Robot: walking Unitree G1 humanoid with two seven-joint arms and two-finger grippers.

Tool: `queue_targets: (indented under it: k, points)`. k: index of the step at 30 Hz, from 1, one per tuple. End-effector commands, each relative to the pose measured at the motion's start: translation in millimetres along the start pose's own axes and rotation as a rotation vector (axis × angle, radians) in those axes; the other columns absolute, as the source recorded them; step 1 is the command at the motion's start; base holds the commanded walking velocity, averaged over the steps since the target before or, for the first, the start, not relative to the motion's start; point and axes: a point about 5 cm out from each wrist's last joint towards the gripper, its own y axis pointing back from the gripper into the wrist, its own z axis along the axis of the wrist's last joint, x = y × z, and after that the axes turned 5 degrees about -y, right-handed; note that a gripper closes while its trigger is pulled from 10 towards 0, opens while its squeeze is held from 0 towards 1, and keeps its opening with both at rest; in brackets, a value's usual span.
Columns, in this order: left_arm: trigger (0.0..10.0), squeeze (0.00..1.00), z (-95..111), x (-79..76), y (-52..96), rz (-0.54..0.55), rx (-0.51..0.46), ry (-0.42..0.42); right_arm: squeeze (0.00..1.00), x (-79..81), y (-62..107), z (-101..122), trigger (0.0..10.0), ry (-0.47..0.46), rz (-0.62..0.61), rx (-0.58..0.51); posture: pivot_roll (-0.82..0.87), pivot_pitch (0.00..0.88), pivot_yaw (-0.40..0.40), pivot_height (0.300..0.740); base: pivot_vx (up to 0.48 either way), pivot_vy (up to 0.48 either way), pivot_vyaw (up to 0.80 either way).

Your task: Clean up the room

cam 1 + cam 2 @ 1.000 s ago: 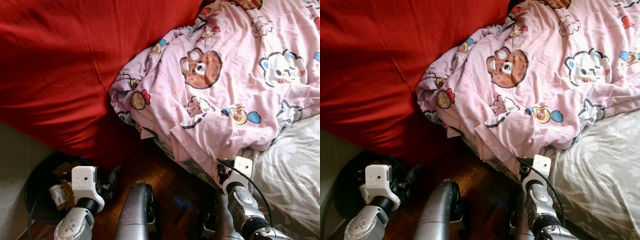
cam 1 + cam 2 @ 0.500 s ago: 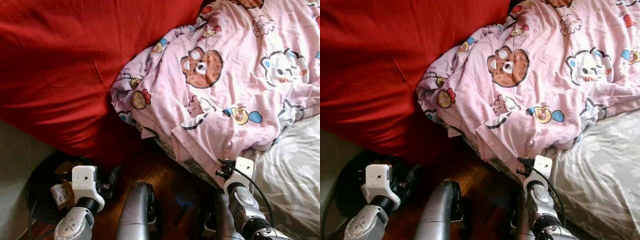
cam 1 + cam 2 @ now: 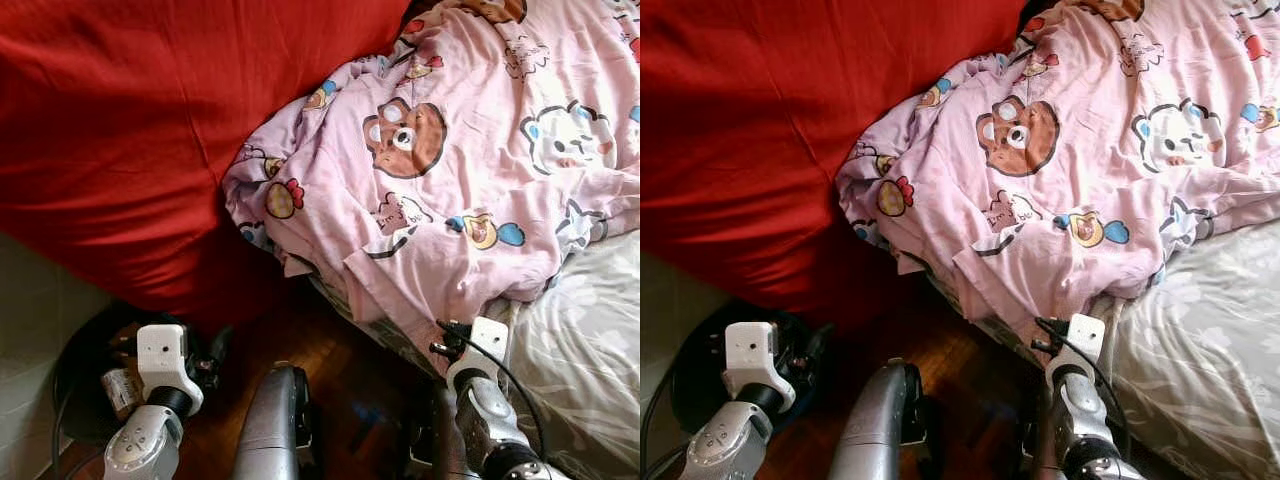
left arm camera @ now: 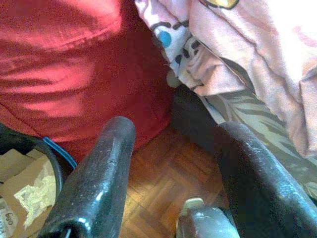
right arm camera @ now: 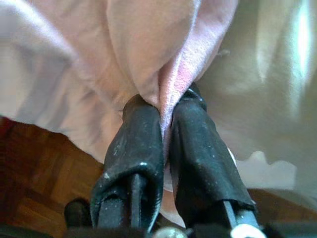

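Note:
A pink quilt (image 3: 450,150) printed with cartoon bears lies rumpled on the bed, its lower edge hanging toward the floor. My right gripper (image 5: 166,106) is shut on a fold of that hanging edge (image 5: 173,59), pink cloth pinched between both fingers. My left gripper (image 4: 176,129) is open and holds nothing. It hangs low over the wooden floor (image 4: 158,183), between the red cover and a black bin.
A big red cover (image 3: 120,130) fills the left side and drapes to the floor. A grey patterned sheet (image 3: 590,340) shows at the right. The black bin (image 3: 85,350) beside my left arm holds cardboard and a small container. Parquet floor (image 3: 340,360) lies between the arms.
My left arm has drifted slightly to the left, toward the bin. The right gripper stays shut on the quilt edge. The view has shifted a little.

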Motion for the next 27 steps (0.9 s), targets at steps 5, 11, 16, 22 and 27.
queue_targets:
  k: [5,11,16,22,27]
  points:
    - [10.0,0.00,-14,16.3,-0.5,0.064,0.040,-0.007,0.00,2.8,12.3,-15,0.0,-0.014,0.037,-0.040,0.15,0.225,0.137,0.616,0.000,0.000,0.00]
    - [10.0,0.00,-16,17.4,-5.8,0.071,0.037,0.000,0.00,1.0,16.2,-9,0.0,0.046,0.053,-0.110,0.13,0.207,0.135,0.616,0.000,0.000,0.00]
    - [10.0,0.00,-21,15.8,-8.4,0.075,0.035,0.024,0.00,-4.8,18.9,-6,0.0,0.069,0.046,-0.132,0.11,0.199,0.123,0.616,0.000,0.000,0.00]
    - [10.0,0.00,-25,14.3,-10.7,0.080,0.032,0.030,0.00,-10.6,23.0,-4,0.0,0.058,0.038,-0.155,0.09,0.192,0.112,0.616,0.000,0.000,0.00]
    - [10.0,0.00,-28,10.3,-18.2,0.082,0.030,0.046,0.00,-7.1,21.3,5,10.0,0.044,0.075,-0.188,0.07,0.170,0.102,0.616,0.000,0.000,0.00]
